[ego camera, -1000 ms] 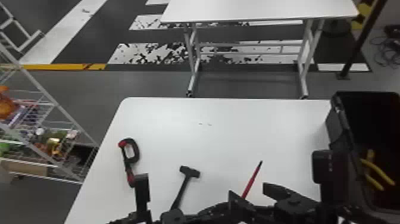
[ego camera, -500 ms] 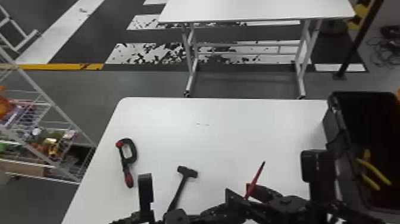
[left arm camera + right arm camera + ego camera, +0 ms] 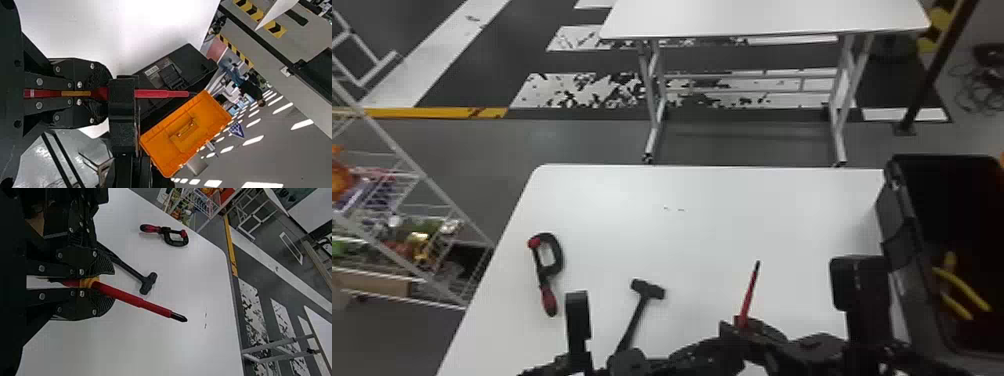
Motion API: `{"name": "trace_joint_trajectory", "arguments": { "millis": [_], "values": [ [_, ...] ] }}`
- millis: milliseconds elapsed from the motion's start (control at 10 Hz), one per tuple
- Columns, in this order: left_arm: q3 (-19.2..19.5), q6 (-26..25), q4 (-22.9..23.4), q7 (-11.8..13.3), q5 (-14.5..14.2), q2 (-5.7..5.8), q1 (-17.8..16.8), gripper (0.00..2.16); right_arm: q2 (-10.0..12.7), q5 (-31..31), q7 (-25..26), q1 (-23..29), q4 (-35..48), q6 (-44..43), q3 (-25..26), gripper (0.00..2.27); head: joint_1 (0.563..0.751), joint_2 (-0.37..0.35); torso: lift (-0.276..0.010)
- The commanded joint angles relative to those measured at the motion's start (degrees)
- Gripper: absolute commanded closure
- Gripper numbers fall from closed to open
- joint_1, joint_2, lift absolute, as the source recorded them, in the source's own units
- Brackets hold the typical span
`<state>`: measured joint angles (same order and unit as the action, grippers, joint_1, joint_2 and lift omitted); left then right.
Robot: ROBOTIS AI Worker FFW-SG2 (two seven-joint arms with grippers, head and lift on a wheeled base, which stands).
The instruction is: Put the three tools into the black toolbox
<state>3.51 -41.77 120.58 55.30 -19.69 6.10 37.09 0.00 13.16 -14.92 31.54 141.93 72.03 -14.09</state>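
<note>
The red screwdriver [image 3: 749,295] stands tip-up near the table's front; my left gripper [image 3: 709,347] and right gripper [image 3: 743,327] meet around it. In the left wrist view the screwdriver [image 3: 162,93] runs between the fingers of my left gripper [image 3: 102,93], shut on its handle, and a black part of the right arm hides some of the shaft. My right gripper [image 3: 102,283] is shut around the screwdriver [image 3: 135,300] by its yellow band. On the table lie the black hammer [image 3: 637,310] and the red-black clamp [image 3: 549,265]. The black toolbox [image 3: 897,195] stands open at right.
Yellow-handled pliers [image 3: 959,290] lie inside the toolbox. Its orange lid [image 3: 172,149] is raised on the far side. The white table [image 3: 707,230] carries the tools; a wire rack [image 3: 407,200] stands to the left. A second white table [image 3: 762,17] is farther ahead.
My right gripper has moved left to the screwdriver and shut on it. The screwdriver's tip has shifted slightly left. The hammer and clamp lie as before.
</note>
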Motion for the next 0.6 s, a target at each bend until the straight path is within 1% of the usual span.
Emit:
{"name": "trace_joint_trajectory", "arguments": {
  "millis": [0,200,300,400,500],
  "values": [
    [0.00,0.15,-0.17,0.08,0.00,0.05,0.00,1.89,0.05,0.02,0.16,0.19,0.19,-0.17,-0.06,2.24,0.695,0.166,-0.051],
    [0.00,0.15,-0.34,0.51,0.00,0.05,0.00,1.75,0.05,0.02,0.77,0.63,1.51,-0.52,0.03,2.24,0.695,0.165,-0.051],
    [0.09,0.15,-0.43,0.78,0.00,0.05,0.00,1.59,0.05,0.11,0.95,0.72,1.86,-0.70,0.29,2.24,0.695,0.161,-0.051],
    [0.27,0.15,-0.52,1.39,0.00,0.14,0.00,0.75,0.05,0.20,1.04,0.63,2.21,-0.88,0.64,2.24,0.695,0.158,-0.051],
    [0.27,0.15,-0.43,1.92,0.00,0.23,0.00,0.36,0.05,0.29,1.04,0.72,2.47,-0.88,1.08,2.24,0.695,0.152,-0.051]
  ]
}}
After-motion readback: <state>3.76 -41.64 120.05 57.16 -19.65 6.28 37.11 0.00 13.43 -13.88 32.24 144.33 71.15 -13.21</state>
